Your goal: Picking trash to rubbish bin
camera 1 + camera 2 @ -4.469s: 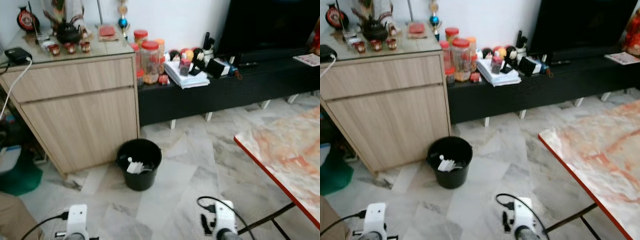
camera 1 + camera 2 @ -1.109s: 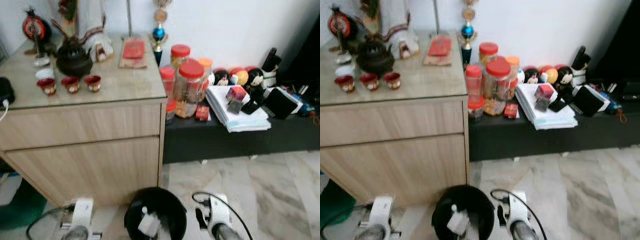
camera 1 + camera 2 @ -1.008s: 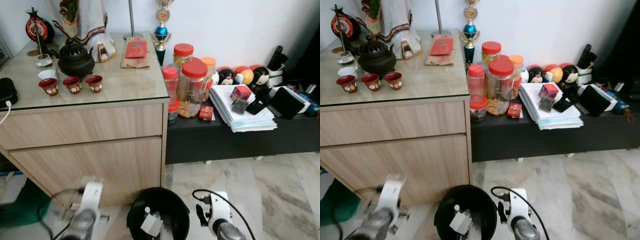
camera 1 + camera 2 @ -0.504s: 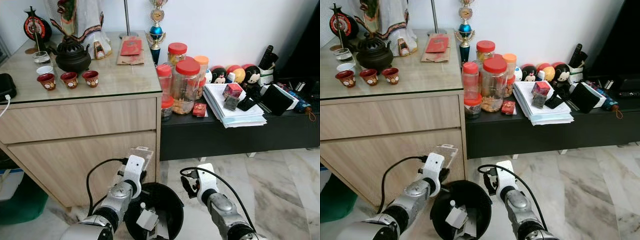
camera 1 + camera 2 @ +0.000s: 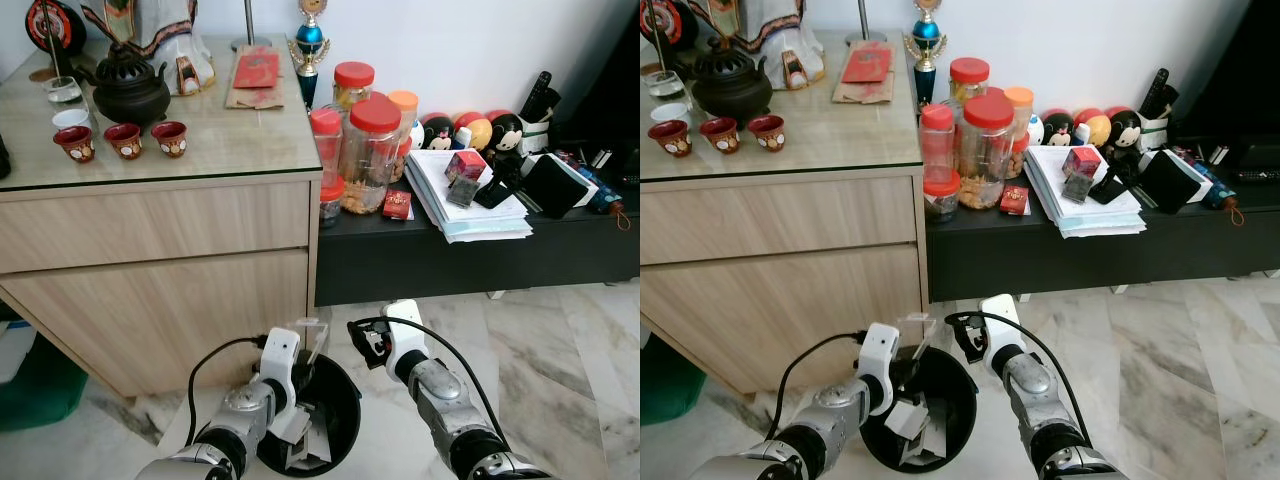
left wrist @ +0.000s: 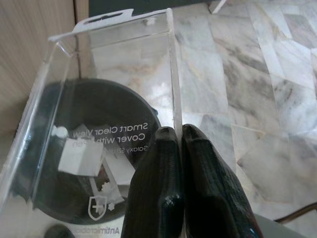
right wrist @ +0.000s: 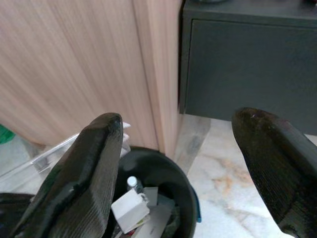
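A round black rubbish bin (image 5: 352, 402) stands on the marble floor against the foot of the wooden cabinet, with white scraps of trash (image 7: 130, 207) inside. My left gripper (image 6: 173, 133) is shut on the edge of a clear plastic phone-cover package (image 6: 115, 74). It holds the package (image 5: 311, 334) upright over the bin's far rim. My right gripper (image 7: 181, 141) hangs open with nothing between its fingers, just right of the bin and above the floor. In the left eye view that right gripper (image 5: 366, 341) is level with the package.
The wooden cabinet (image 5: 160, 250) rises directly behind the bin, its top holding a teapot and small cups. To its right is a low black bench (image 5: 470, 262) with red-lidded jars (image 5: 373, 150), papers and toys. Marble floor (image 5: 570, 350) opens to the right. A green object (image 5: 30, 385) lies at the left.
The camera has closed in on the bin over the last seconds. My left arm has brought the clear package up and right, over the bin's rim. The right gripper has moved up too.
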You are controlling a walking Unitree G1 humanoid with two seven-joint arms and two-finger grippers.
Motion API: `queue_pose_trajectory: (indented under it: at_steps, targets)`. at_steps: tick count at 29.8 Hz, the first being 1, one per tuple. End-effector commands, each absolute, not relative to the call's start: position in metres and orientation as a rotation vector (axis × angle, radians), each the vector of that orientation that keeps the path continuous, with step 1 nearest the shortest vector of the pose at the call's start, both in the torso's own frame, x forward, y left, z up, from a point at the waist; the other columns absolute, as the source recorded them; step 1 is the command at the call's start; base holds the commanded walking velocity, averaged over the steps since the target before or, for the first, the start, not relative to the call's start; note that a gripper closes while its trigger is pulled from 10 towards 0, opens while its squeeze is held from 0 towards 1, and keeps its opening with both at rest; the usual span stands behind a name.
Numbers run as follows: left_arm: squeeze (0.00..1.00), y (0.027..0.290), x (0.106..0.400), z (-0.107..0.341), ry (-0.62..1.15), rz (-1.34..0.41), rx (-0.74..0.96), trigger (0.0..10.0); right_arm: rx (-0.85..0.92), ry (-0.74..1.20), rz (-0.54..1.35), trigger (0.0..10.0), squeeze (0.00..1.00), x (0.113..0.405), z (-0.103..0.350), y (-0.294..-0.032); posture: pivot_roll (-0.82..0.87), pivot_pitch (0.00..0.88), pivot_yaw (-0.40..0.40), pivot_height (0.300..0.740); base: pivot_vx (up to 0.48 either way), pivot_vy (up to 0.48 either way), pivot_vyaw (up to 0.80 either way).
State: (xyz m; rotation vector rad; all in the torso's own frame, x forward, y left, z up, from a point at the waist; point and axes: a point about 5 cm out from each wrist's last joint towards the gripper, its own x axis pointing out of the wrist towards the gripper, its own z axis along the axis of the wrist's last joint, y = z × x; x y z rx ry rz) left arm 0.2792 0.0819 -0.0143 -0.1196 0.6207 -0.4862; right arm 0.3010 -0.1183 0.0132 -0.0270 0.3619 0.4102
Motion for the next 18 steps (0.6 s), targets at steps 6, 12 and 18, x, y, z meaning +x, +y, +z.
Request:
queue_pose_trajectory:
  at_steps: [6,12,18]
  targets:
    - [1.0,0.081,0.275,-0.017,0.639,-0.502,-0.139,10.0,-0.027,0.323,0.422,10.0,0.0,0.304,0.019,-0.116,-0.12,0.141,-0.064,0.74,0.0,0.0,0.0]
    - [1.0,0.084,0.275,-0.018,0.638,-0.498,-0.134,10.0,-0.018,0.347,0.418,10.0,0.0,0.299,0.013,-0.114,-0.11,0.147,-0.055,0.74,0.0,0.0,0.0]
    - [1.0,0.089,0.277,-0.017,0.633,-0.48,-0.113,10.0,-0.002,0.369,0.403,10.0,0.0,0.295,0.009,-0.114,-0.1,0.146,-0.051,0.74,0.0,0.0,0.0]
